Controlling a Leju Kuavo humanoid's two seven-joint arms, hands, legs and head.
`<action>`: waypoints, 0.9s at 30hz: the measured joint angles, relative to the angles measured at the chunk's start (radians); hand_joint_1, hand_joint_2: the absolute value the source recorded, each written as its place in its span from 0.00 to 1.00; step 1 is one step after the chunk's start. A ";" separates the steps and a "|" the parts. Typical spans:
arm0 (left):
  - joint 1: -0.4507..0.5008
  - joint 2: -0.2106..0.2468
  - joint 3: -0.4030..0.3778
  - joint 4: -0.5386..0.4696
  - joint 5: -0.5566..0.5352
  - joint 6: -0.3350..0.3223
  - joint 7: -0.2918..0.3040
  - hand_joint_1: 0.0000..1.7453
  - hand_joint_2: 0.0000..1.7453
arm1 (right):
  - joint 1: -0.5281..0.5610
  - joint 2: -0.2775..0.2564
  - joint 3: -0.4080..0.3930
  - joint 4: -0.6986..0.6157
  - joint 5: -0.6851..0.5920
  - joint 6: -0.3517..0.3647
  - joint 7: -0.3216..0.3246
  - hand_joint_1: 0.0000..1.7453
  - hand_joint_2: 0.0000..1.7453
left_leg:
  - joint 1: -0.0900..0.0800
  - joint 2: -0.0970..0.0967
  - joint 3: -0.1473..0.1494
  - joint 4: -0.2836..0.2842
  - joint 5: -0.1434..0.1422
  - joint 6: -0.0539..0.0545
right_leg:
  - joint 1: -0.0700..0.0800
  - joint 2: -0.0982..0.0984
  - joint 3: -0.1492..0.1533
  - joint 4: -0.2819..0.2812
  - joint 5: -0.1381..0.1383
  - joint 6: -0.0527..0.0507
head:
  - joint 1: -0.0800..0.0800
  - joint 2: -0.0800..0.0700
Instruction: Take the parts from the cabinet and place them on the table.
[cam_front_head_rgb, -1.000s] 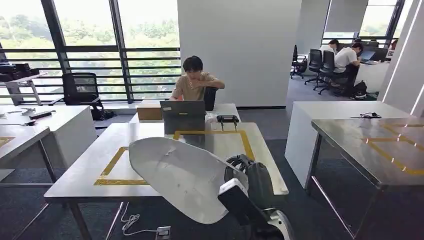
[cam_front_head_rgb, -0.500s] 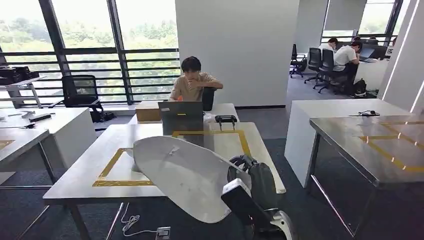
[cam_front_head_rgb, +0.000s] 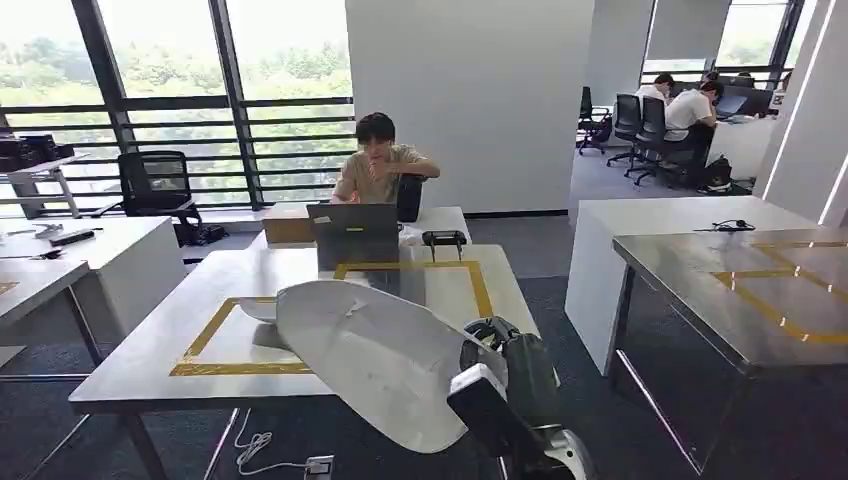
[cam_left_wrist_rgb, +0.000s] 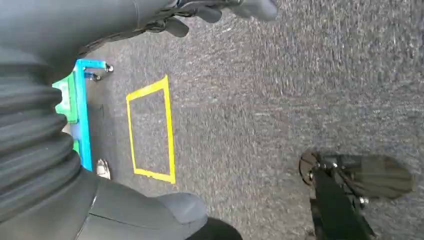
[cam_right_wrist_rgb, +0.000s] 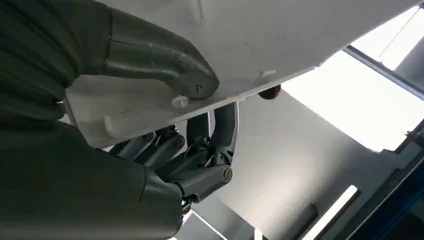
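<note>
daylight from tall windows falls across an office of pale desks, and straight ahead stands the table (cam_front_head_rgb: 140, 352) marked with yellow tape rectangles (cam_front_head_rgb: 205, 340), a person (cam_front_head_rgb: 378, 165) seated behind a laptop (cam_front_head_rgb: 352, 232) at its far side. starting at the left, the left hand (cam_left_wrist_rgb: 150, 215) hangs low over grey carpet, where a yellow square (cam_left_wrist_rgb: 150, 132) is taped on the floor; whether its fingers are spread or curled cannot be told from the wrist view. further right, the large white part (cam_front_head_rgb: 375, 355) juts forward and leftward from the right hand (cam_front_head_rgb: 505, 365), its far tip over the near tape rectangle while its broad body hangs over the table's near edge. the right wrist view shows the thumb (cam_right_wrist_rgb: 160, 62) pressed on one face of the panel's edge and the dark fingers (cam_right_wrist_rgb: 215, 132) curled against the opposite face, so the hand grips the part at one end only. to set it down well, i judge the robot should bring the panel further over the table until most of it lies beyond the edge, lower the free tip first, and loosen the fingers only once the table bears the weight; the one-ended grip makes tipping the main risk
</note>
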 joint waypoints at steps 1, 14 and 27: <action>0.001 0.000 0.000 0.000 0.000 0.000 0.000 0.00 1.00 | 0.000 0.000 0.000 0.000 0.000 0.001 -0.001 1.00 1.00 | 0.000 0.002 0.001 -0.001 -0.001 -0.002 | 0.001 -0.001 0.007 0.000 0.001 -0.008 | 0.001 0.000; 0.001 0.003 0.000 0.000 -0.009 -0.001 -0.004 0.00 1.00 | 0.009 0.001 0.000 -0.003 0.002 0.000 -0.001 1.00 1.00 | -0.056 0.042 -0.085 0.013 0.037 0.069 | 0.031 -0.010 0.095 -0.020 -0.081 -0.021 | -0.004 0.001; 0.010 0.001 0.000 0.003 -0.011 -0.003 -0.002 0.00 1.00 | 0.023 -0.013 -0.013 -0.006 0.003 -0.004 -0.004 1.00 1.00 | -0.052 0.013 0.087 -0.013 -0.084 0.091 | 0.033 -0.009 -0.090 -0.001 0.079 -0.008 | -0.001 0.002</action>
